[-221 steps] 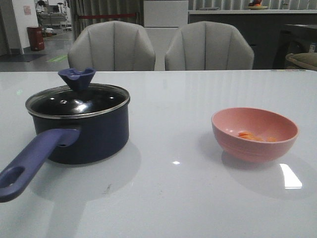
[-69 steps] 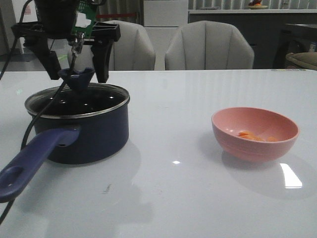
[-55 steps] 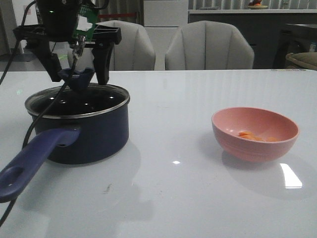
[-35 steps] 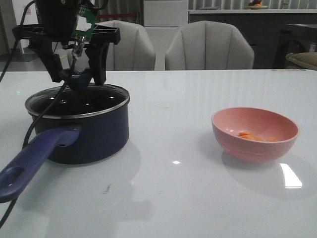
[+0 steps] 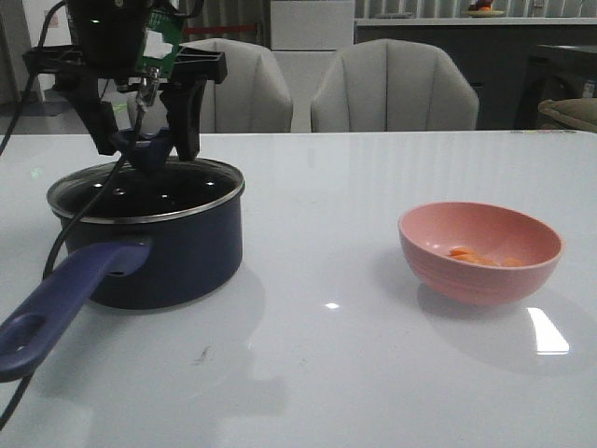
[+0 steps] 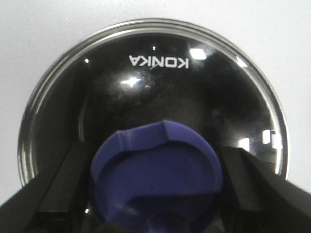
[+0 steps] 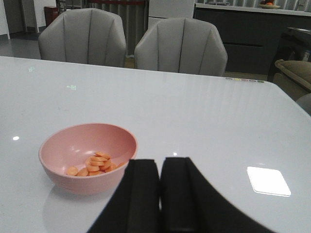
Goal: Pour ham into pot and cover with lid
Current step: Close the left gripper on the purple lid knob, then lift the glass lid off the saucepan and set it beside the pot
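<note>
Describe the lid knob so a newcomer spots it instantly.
On the white table's left side stands a dark navy saucepan under a clear glass lid. The flared dark blue knob rises from the lid's centre, flanked by the left gripper's black fingers.

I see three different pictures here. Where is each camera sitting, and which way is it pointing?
Front view: at table height, facing forward across the table; shows the left gripper around the knob of the lid on the pot.
Left wrist view: on the left arm, looking straight down on the lid; both fingers show.
Right wrist view: on the right arm, facing the chairs; the right gripper is shut.
Front and right wrist views share the pink bowl with ham.
</note>
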Action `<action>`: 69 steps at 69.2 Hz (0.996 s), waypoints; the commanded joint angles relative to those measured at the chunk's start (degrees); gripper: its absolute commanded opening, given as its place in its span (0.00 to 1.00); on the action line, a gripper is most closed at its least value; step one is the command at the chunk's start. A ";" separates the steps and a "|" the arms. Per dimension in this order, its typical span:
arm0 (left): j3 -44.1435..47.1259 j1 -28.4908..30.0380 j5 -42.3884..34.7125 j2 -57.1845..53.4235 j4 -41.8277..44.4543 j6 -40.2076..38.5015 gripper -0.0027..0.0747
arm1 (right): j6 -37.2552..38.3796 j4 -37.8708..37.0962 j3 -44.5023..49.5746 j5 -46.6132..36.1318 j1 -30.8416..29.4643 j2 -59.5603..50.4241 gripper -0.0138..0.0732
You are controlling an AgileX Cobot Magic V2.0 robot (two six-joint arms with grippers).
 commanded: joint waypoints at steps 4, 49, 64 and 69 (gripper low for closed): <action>-1.86 -0.42 0.05 -2.99 0.30 -0.63 0.52 | 0.00 -0.68 -0.29 -4.99 0.01 -1.13 0.34; -5.49 -0.42 1.29 -6.04 1.64 0.30 0.35 | 0.00 -0.68 -0.29 -4.99 0.01 -1.13 0.34; -7.73 -0.02 4.16 -6.30 1.79 2.75 0.35 | 0.00 -0.68 -0.29 -4.99 0.01 -1.13 0.34; -7.73 1.20 5.27 -6.39 1.39 4.21 0.35 | 0.00 -0.68 -0.29 -4.99 0.01 -1.13 0.34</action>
